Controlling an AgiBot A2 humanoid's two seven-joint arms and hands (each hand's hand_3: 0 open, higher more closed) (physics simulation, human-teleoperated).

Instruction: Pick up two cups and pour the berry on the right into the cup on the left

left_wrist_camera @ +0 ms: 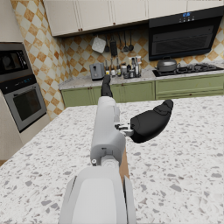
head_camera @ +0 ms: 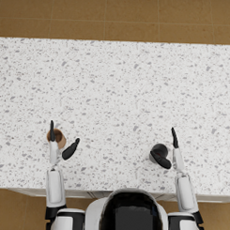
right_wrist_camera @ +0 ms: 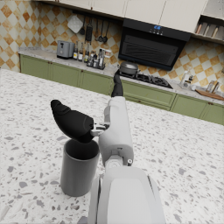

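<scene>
The speckled terrazzo-like counter (head_camera: 122,98) looks smooth and matt. The grey cup (right_wrist_camera: 78,166) is plain and matt, perhaps plastic. The brown cup (head_camera: 58,137) seems matt too. Forearm shells (left_wrist_camera: 103,175) look smooth white plastic.

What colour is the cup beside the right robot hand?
Dark grey cup, seen best in the right wrist view.

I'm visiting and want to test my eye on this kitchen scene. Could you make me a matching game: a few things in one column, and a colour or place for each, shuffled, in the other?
Things:
1. brown cup
2. dark grey cup
3. countertop
4. left hand

Descriptions:
A. white and speckled
B. next to the robot's right hand
C. dark, open beside the brown cup
D. next to the robot's left arm

Pairs: 1-D, 2-B, 3-A, 4-C
</scene>
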